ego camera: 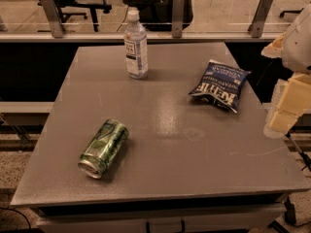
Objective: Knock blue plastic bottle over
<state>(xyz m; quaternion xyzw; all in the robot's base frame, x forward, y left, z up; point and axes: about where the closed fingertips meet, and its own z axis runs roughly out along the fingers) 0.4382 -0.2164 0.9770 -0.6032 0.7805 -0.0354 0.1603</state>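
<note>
The blue plastic bottle (135, 45) stands upright near the far edge of the grey table (165, 130), left of centre. It is clear, with a white cap and a white-and-blue label. My gripper (287, 106) shows as pale blocky parts at the right edge of the view, beside the table's right side. It is well apart from the bottle, to its right and nearer the camera, and it touches nothing.
A green drink can (103, 148) lies on its side at the front left of the table. A dark blue chip bag (218, 85) lies at the right, between the gripper and the bottle. A glass railing with metal posts (178, 14) runs behind the table.
</note>
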